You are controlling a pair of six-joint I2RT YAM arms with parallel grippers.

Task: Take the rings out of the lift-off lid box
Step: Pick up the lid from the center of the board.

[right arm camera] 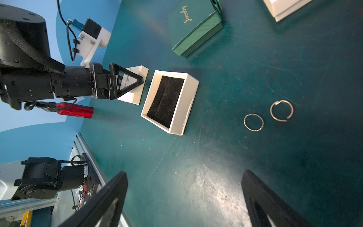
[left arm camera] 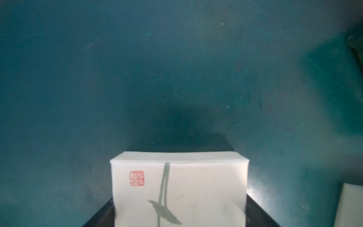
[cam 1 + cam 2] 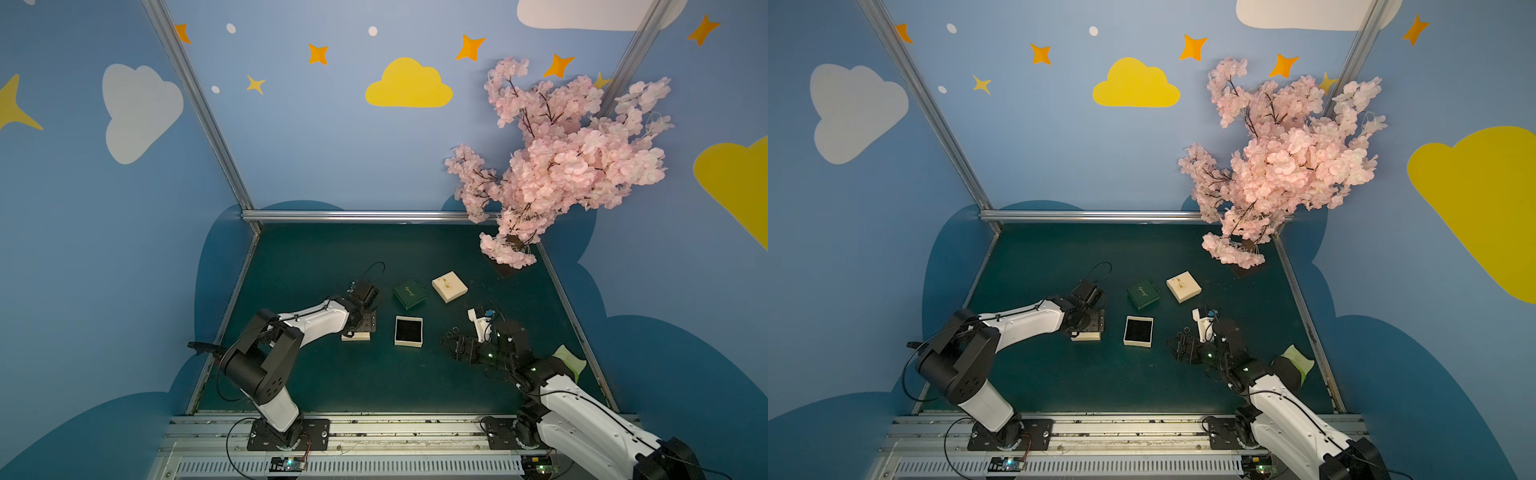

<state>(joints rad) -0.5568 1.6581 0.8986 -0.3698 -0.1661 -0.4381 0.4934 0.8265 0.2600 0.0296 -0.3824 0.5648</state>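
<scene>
Two rings (image 1: 244,121) laid beside the open box (image 1: 191,98).
The white lid (image 2: 176,186) is straddled by the left gripper (image 3: 363,326), grip unclear; the right gripper (image 1: 184,173) is held spread, empty.

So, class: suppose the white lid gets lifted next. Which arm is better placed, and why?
Left. The left gripper straddles the white lid, with a finger at each side. The right gripper hangs open on the far side of the open box, by the two rings.

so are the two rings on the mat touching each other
Apart. The right wrist view shows the textured ring and the split ring lying side by side with a clear strip of green mat between them.
</scene>
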